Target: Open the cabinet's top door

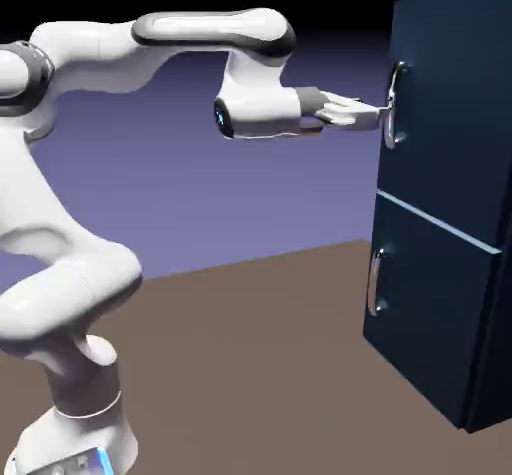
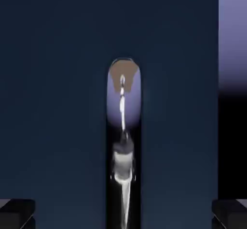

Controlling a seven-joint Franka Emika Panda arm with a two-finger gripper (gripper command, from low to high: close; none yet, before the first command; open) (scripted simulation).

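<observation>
Cabinet (image 1: 445, 213) stands on the brown surface (image 1: 250, 343) at the right of the exterior view, a tall dark blue box with two doors stacked one above the other, and both look flush with its front, so nothing has been opened yet. Its top door (image 1: 450, 113) carries an upright curved silver handle (image 1: 396, 105) near its left edge, and the lower door (image 1: 430, 303) has a similar bar (image 1: 375, 283) of its own, well clear of the arm. The white arm reaches level across from the left, and the hand (image 1: 383, 113) has its tips right at the upper handle, about midway down the bar. In the hand view the dark door panel (image 2: 53, 102) fills nearly the whole picture, the shiny handle (image 2: 123, 141) runs straight up the middle, and the two grey fingertips (image 2: 17, 213) sit far out at the bottom corners, spread wide with nothing clamped between them. So the approach and lining-up look essentially done: the bar lies between the parted fingers. Whether the tips already reach past the bar or stop just short of it I cannot tell. What is left, by my reading, is the whole of the real work: closing on the bar, then pulling the door out on its hinge
</observation>
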